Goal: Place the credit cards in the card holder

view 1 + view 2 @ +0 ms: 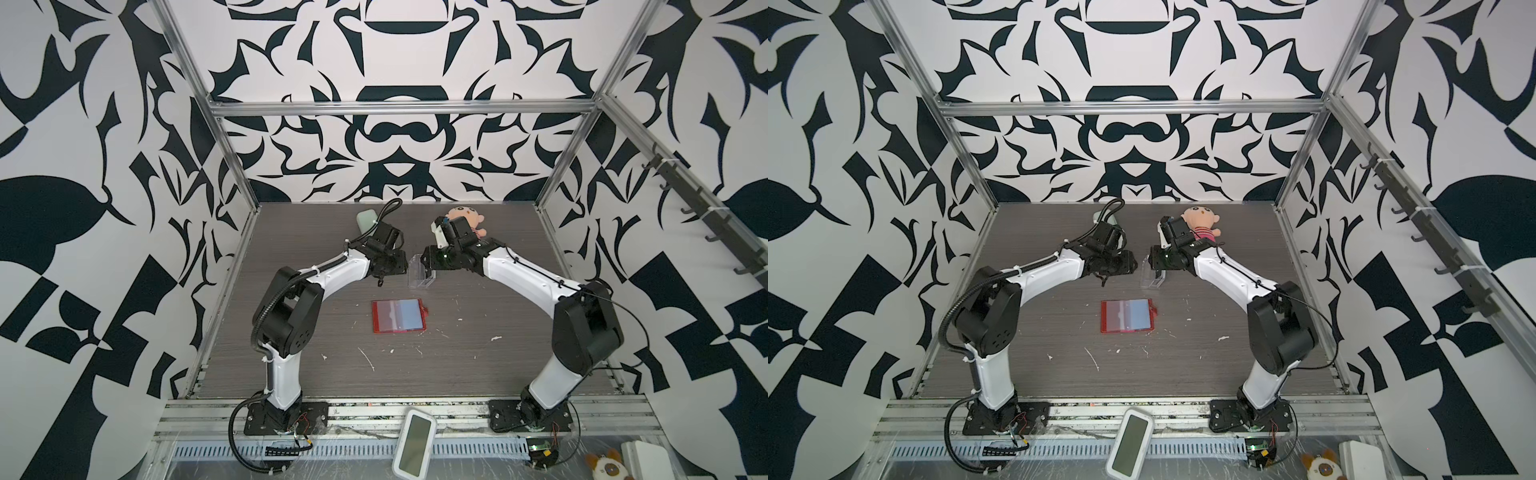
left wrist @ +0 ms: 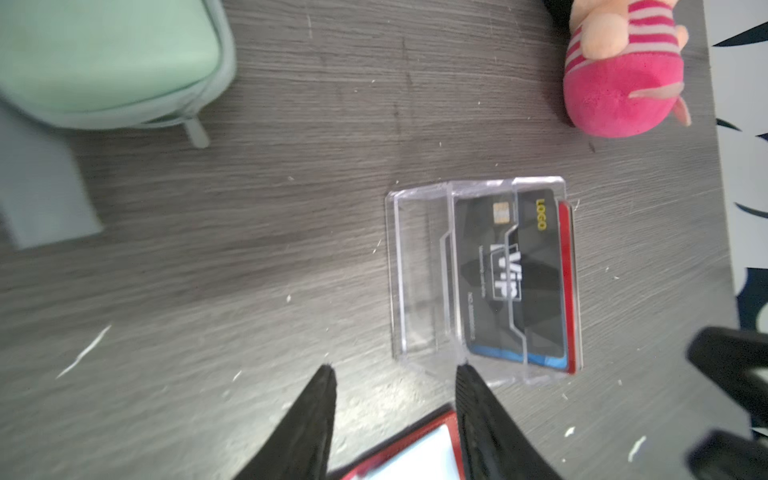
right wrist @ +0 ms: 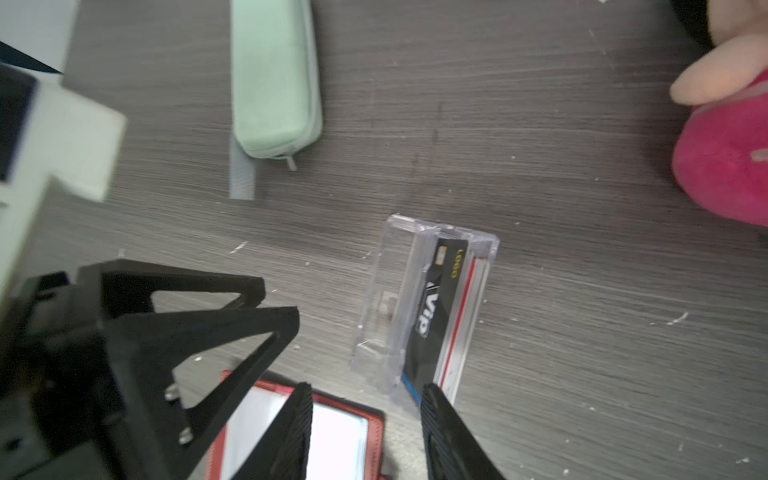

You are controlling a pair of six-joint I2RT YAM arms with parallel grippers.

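Pick-up step. My left gripper [image 2: 395, 370] and right gripper [image 3: 368, 388] both spread, empty. I see credit cards [image 2: 511, 274] standing in clear box [image 2: 415, 274]; card holder [image 1: 399, 315] open nearby. Next: pinch black card [image 3: 432, 316] by edge.

2 high top views over the table [image 1: 478, 365]; 2 close wrist views, clear box [image 2: 419, 270] in both

L arm [image 1: 332, 270] bent inwd | L fingers [image 2: 313, 419] apart | R arm [image 1: 523, 270] bent inwd | R fingers [image 3: 291, 436] apart
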